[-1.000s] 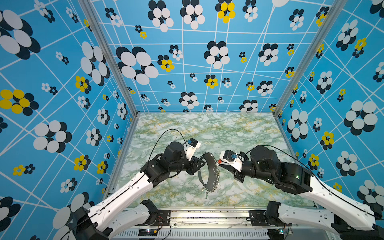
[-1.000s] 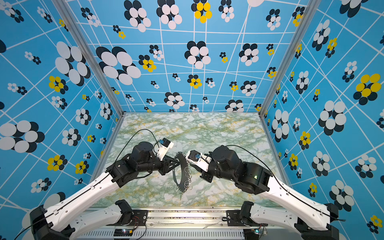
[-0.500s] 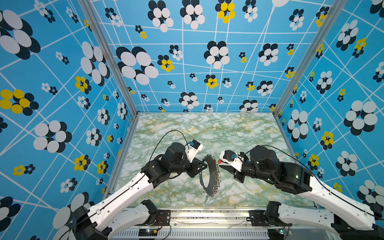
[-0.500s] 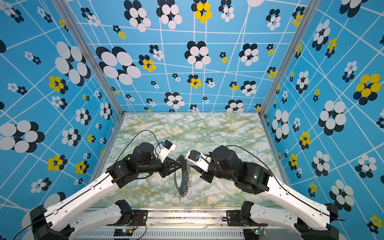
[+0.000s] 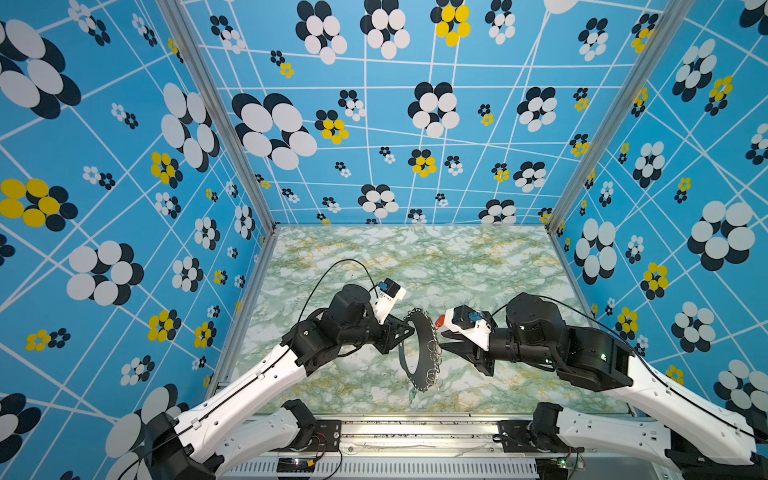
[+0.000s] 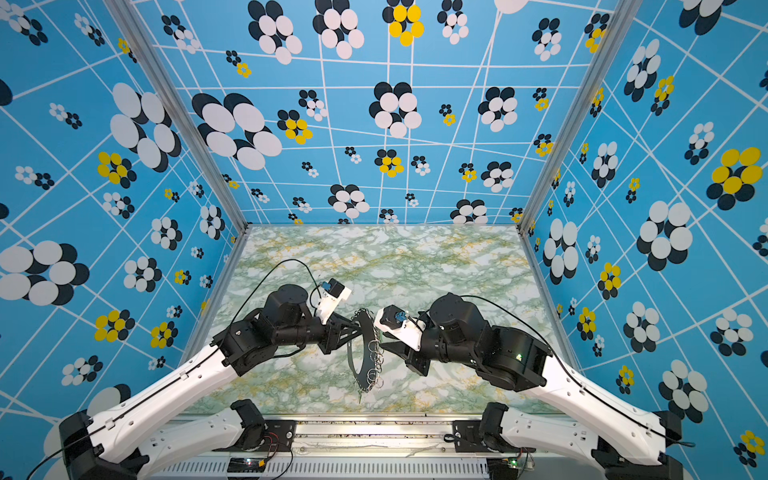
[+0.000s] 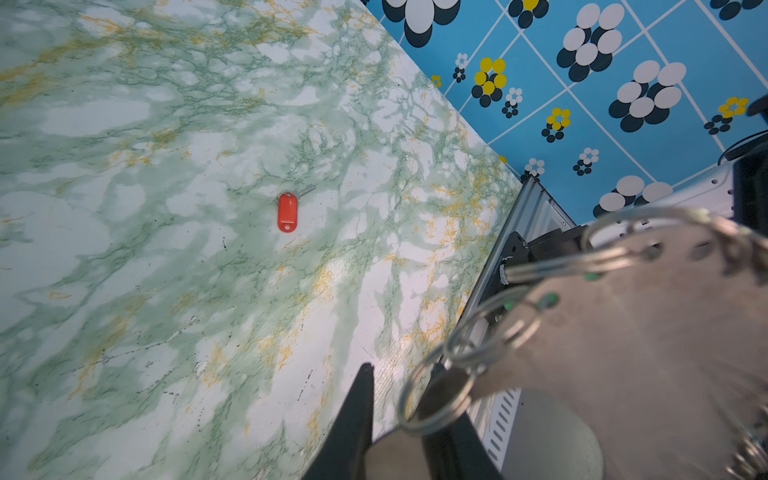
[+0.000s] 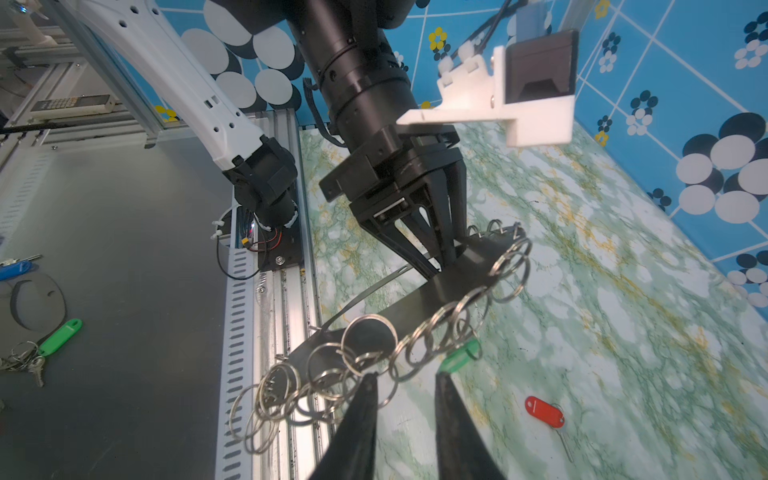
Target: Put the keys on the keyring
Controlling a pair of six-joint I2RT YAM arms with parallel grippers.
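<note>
Two grippers were seen close together above the marbled surface (image 5: pixel 415 266). The keyring (image 5: pixel 420 379) (image 6: pixel 365 376) (image 8: pixel 453 286) was held clear of the surface, nearly edge-on in both top views. It was clamped at its far end by the left gripper (image 5: pixel 409 332) (image 8: pixel 440 266), whose jaws were pressed onto the grey plate. In the left wrist view the plate (image 7: pixel 623 332) was shown blurred and very close.

The row of wire rings (image 5: pixel 434 357) (image 8: pixel 436 328) was turned toward the right gripper (image 5: pixel 442 345) (image 6: pixel 384 345) (image 8: pixel 406 378). The tips of that gripper were placed right at the rings. Its fingers (image 8: pixel 361 415) were parted by a narrow gap, and nothing was seen pinched between them.

A green-tagged key (image 8: pixel 459 358) was seen hanging among the rings, just beside one fingertip of the right gripper. Whether it was touched could not be told.

The red-tagged key (image 7: pixel 287 212) (image 8: pixel 544 409) was found lying flat on the surface, well apart from the keyring, with its silver blade pointing away from the tag.

Beyond the rail, on a dark grey floor (image 8: pixel 124 249), a spare green tag (image 8: pixel 60 336) with a bunch of keys was visible.
</note>
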